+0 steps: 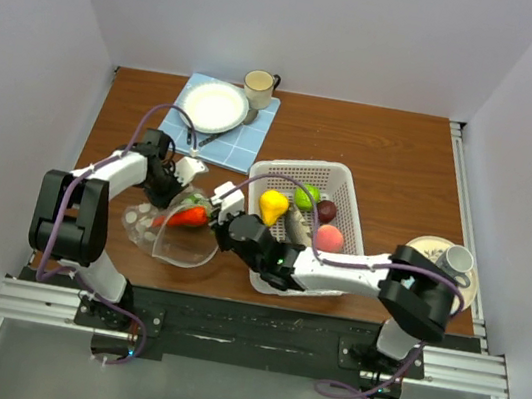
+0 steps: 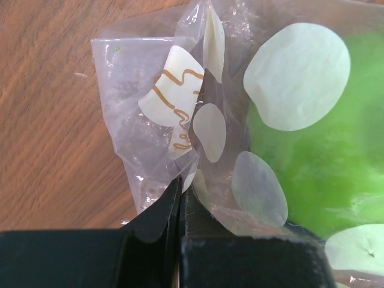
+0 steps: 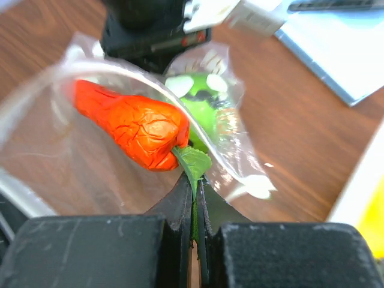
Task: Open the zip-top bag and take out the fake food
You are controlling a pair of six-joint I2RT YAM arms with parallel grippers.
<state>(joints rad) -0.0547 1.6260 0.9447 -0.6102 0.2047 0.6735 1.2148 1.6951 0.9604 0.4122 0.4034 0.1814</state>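
The zip-top bag (image 1: pixel 179 238), clear with white dots, lies open on the wooden table left of the white basket (image 1: pixel 302 164). My left gripper (image 2: pixel 181 191) is shut on a far edge of the bag (image 2: pixel 150 78), and a green piece of fake food (image 2: pixel 336 150) shows through the plastic. An orange-red carrot-like piece (image 3: pixel 135 123) sits in the bag's mouth. My right gripper (image 3: pixel 195 183) is shut on its green leaf (image 3: pixel 193 162). In the top view the right gripper (image 1: pixel 215 214) is at the bag's right side and the left gripper (image 1: pixel 180 181) at its far side.
The basket holds a yellow pear (image 1: pixel 273 205), a green fruit (image 1: pixel 307 198), a maroon one (image 1: pixel 326 210) and a pink one (image 1: pixel 330 238). A white plate (image 1: pixel 215 105) on a blue mat (image 1: pixel 244 145) and a mug (image 1: pixel 259 85) stand behind. A cup on a saucer (image 1: pixel 454 260) is at the right edge.
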